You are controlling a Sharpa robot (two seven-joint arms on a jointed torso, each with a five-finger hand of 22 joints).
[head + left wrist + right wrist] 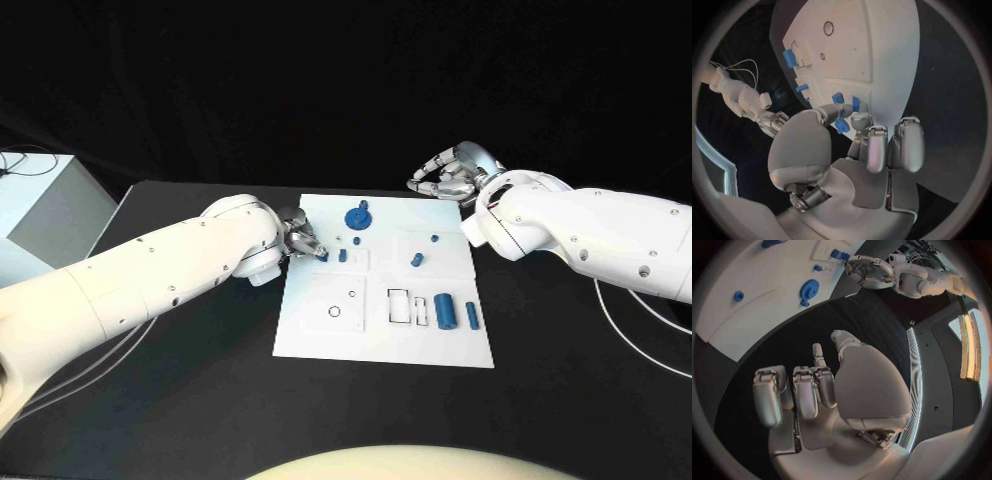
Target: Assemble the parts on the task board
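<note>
Head view shows the small blue parts scattered over the white task board (378, 335): a round knobbed part (356, 216) near the far edge, a small peg (415, 259) mid-board, and two upright-lying cylinders (447, 312) beside the rectangular slots toward the right edge. They look like rigid moulded plastic, light and smooth, so they would likely skid on the flat board if nudged; a pinch across the short width of each seems safest, lifting rather than sliding. The left hand (304, 240) sits at the board's left edge, and in the left wrist view its fingertips (841, 125) pinch a small blue piece (842, 126) just over the board. The right hand (450, 176) hovers off the far right corner above the black surface (173, 400), fingers loosely curled, holding nothing.
</note>
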